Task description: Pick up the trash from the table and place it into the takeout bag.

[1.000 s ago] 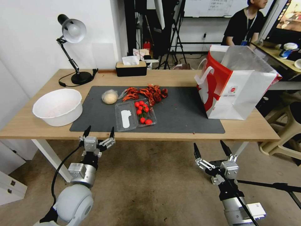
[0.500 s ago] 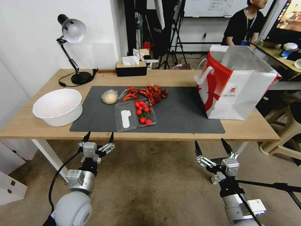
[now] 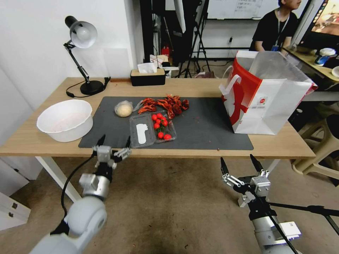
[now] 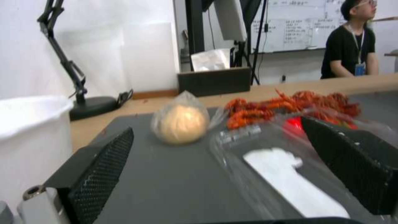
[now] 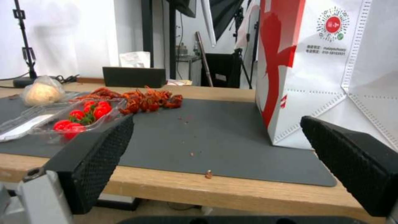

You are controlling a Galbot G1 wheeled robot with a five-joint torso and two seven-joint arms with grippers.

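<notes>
A long light-wood table (image 3: pixel 197 88) carries a dark grey rectangular mat (image 3: pixel 204 127). On the mat, a small pale plastic-wrapped wad (image 3: pixel 123 109) lies left of a red crayfish-shell heap (image 3: pixel 164 104), both behind a clear clamshell box of cherry tomatoes (image 3: pixel 152 129). A large white-and-red paper takeout bag (image 3: pixel 268 95) stands at the right end, a big white round bowl (image 3: pixel 65 119) at the left.

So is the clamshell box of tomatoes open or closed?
Open: the clamshell box lies spread flat on the mat, lid half beside the tomatoes.
</notes>
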